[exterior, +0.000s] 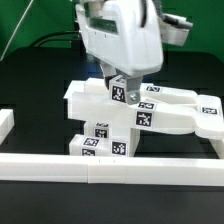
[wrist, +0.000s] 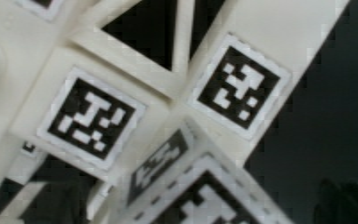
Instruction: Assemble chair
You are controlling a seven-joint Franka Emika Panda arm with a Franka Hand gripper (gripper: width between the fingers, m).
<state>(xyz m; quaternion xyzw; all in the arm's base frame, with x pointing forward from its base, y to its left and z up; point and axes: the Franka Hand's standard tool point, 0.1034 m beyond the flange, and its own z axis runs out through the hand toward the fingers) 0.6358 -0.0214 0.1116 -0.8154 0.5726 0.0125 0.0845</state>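
Note:
The chair's white parts lie clustered in the middle of the black table. A flat panel [exterior: 88, 100] lies at the exterior view's left, and a cut-out frame [exterior: 192, 108] reaches to the right. Low tagged blocks [exterior: 100, 146] sit in front of them. A small upright tagged block [exterior: 118, 94] rises from the cluster. My gripper [exterior: 121, 86] hangs straight over it, its fingers spread wide down either side of the block's top. The wrist view is filled with blurred tagged white faces [wrist: 87, 120] very close up, and the fingers cannot be made out there.
A long white border rail [exterior: 100, 172] runs across the front, close to the low blocks. A short rail piece [exterior: 5, 122] stands at the exterior view's left edge. Dark cables lie at the back of the table.

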